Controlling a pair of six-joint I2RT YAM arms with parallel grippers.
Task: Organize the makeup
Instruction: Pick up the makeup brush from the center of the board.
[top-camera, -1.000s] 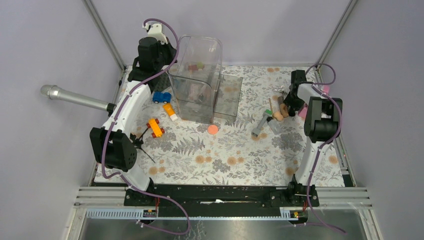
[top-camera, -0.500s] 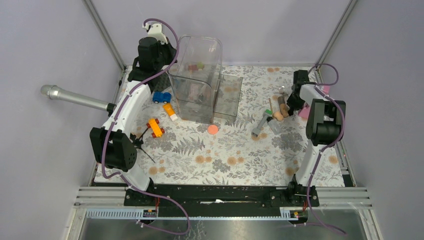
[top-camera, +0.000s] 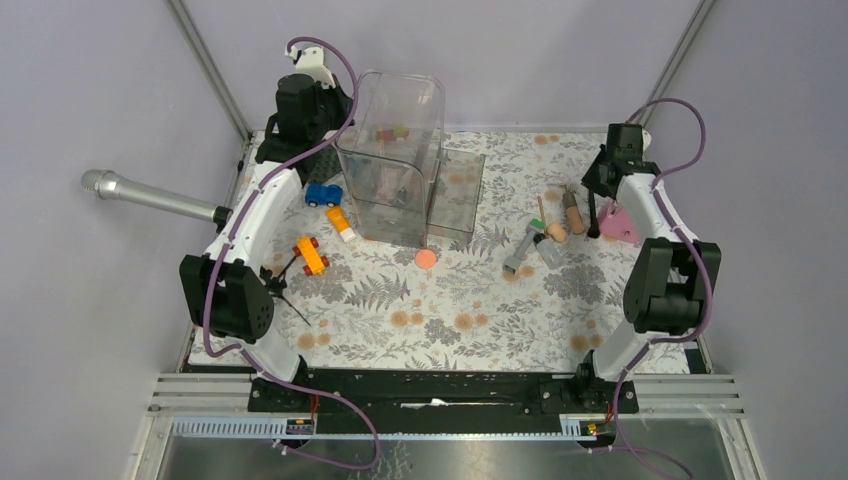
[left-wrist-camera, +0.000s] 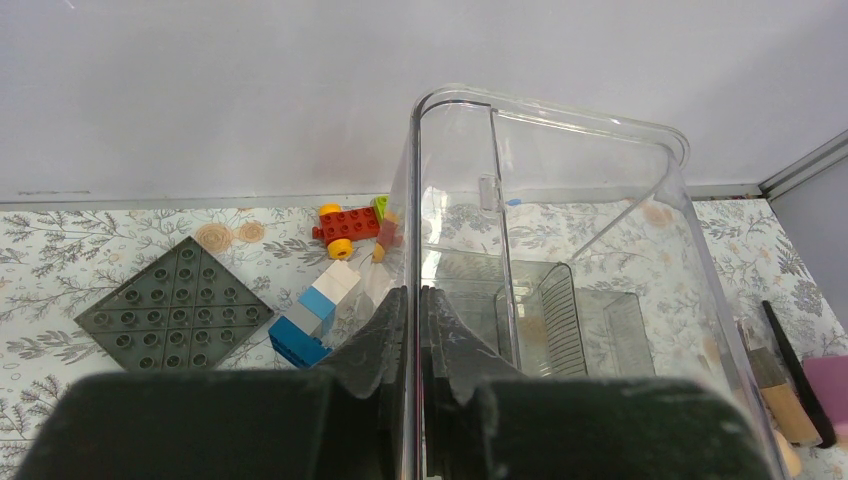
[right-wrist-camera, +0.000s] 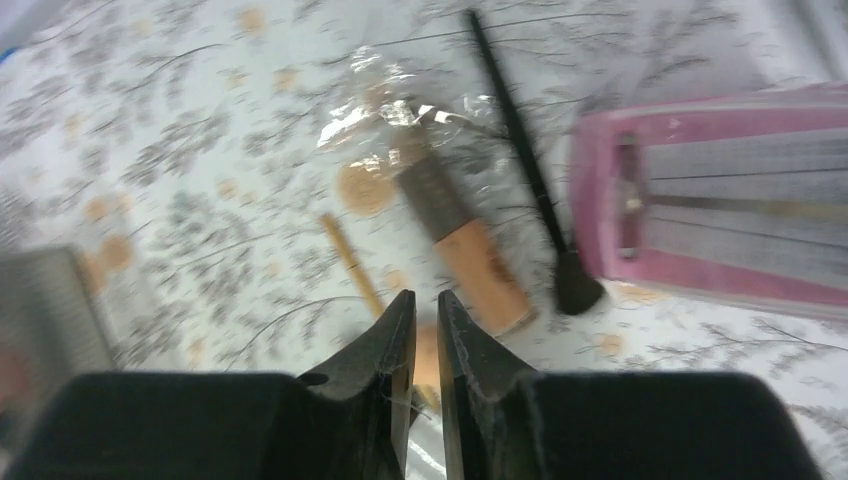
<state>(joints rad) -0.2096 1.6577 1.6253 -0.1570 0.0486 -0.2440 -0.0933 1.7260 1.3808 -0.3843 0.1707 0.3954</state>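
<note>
My left gripper (left-wrist-camera: 412, 292) is shut on the left wall of the tall clear organizer (left-wrist-camera: 560, 125), at the back of the table (top-camera: 395, 150). My right gripper (right-wrist-camera: 425, 297) hangs above the floral mat at the far right (top-camera: 598, 195). Its jaws stand a narrow slit apart with nothing between them. Below it lie a tan-handled brush (right-wrist-camera: 465, 240) in clear wrap, a thin black brush (right-wrist-camera: 525, 160) and a pink palette (right-wrist-camera: 720, 200). A grey tube with a green cap (top-camera: 522, 248) lies left of the brushes (top-camera: 573, 212). A coral disc (top-camera: 426, 259) sits in front of the organizer.
A silver microphone (top-camera: 150, 195) pokes in from the left. A blue car (top-camera: 322, 194), an orange car (top-camera: 310, 255) and an orange-white block (top-camera: 342, 222) lie left of the organizer. Left of it too is a grey baseplate (left-wrist-camera: 175, 310), and behind the organizer are loose blocks (left-wrist-camera: 315, 315).
My right arm has risen above the brushes, and its jaws have narrowed. The left arm and the organizer have not moved.
</note>
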